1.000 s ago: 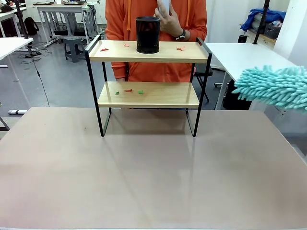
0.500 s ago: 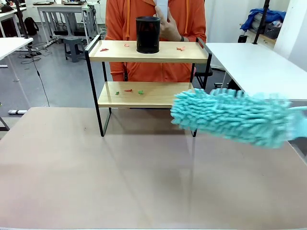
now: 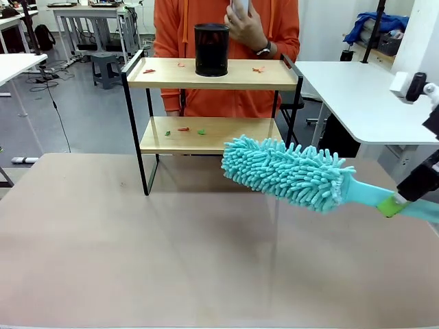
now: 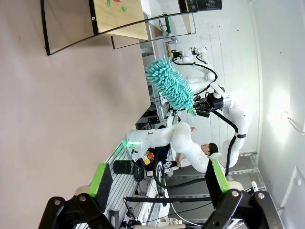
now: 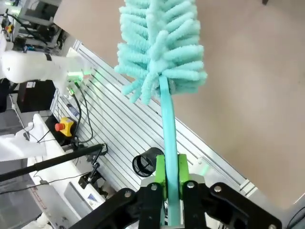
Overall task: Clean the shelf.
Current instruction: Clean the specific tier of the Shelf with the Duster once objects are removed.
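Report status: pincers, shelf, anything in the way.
Left pincer open, empty. Right pincer shut on fluffy teal duster, short of black-framed two-tier wooden shelf. Black cylinder on top board; scraps on both boards.

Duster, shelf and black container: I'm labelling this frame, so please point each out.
duster (image 3: pixel 281 171): front view, middle of its fluffy teal head.
shelf (image 3: pixel 171 77): front view, bare wood of the top board.
black container (image 3: pixel 211 51): front view, middle of its side.

Beige tabletop bearing black-framed two-tier wooden shelf, black mesh cylinder on top board, red and green scraps on both boards.
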Robot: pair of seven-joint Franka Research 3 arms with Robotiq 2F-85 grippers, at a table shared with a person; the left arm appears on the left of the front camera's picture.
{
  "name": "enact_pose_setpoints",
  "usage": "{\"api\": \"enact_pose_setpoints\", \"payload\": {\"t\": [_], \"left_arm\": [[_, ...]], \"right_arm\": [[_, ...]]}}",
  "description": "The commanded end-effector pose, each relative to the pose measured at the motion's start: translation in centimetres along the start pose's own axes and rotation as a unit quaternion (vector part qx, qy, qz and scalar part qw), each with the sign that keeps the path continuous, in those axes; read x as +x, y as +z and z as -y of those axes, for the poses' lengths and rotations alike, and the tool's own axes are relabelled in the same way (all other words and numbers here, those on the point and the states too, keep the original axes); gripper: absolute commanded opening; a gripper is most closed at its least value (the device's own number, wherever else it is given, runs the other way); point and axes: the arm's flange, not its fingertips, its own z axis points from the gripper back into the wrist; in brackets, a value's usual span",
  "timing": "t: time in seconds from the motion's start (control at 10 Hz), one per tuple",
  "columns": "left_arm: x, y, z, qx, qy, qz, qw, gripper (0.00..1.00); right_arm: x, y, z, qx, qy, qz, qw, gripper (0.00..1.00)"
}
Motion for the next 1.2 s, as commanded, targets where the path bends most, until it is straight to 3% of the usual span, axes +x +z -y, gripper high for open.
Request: {"api": "enact_pose_setpoints", "payload": {"t": [0.0, 0.1, 0.2, 0.3, 0.7, 0.9, 1.1], "left_arm": [[-0.2, 0.1, 0.2, -0.003, -0.009, -0.003, 1.000, 1.00], [-0.2, 0.1, 0.2, -0.003, -0.009, -0.003, 1.000, 1.00], [-0.2, 0.1, 0.2, -0.003, -0.009, -0.003, 1.000, 1.00], [-0.2, 0.1, 0.2, -0.003, -0.009, -0.003, 1.000, 1.00], [-0.2, 0.1, 0.2, -0.003, -0.009, -0.003, 1.000, 1.00], [-0.2, 0.1, 0.2, -0.003, -0.009, -0.003, 1.000, 1.00], [-0.2, 0.1, 0.2, -0.003, -0.009, -0.003, 1.000, 1.00]], "right_arm": [[0.3, -0.4, -0.1, -0.004, -0.002, 0.004, 1.000, 0.12], [0.2, 0.2, 0.8, -0.032, -0.061, 0.022, 0.997, 0.12], [2.2, -0.6, 0.9, -0.029, -0.031, 0.080, 0.996, 0.12], [3.6, -1.0, 1.6, -0.019, -0.023, 0.104, 0.994, 0.12], [10.1, -5.8, 2.3, -0.056, -0.020, 0.112, 0.992, 0.12], [12.4, -8.8, 1.9, -0.092, -0.028, 0.161, 0.982, 0.12], [14.0, -11.8, 1.7, -0.103, -0.038, 0.157, 0.981, 0.12]]}}
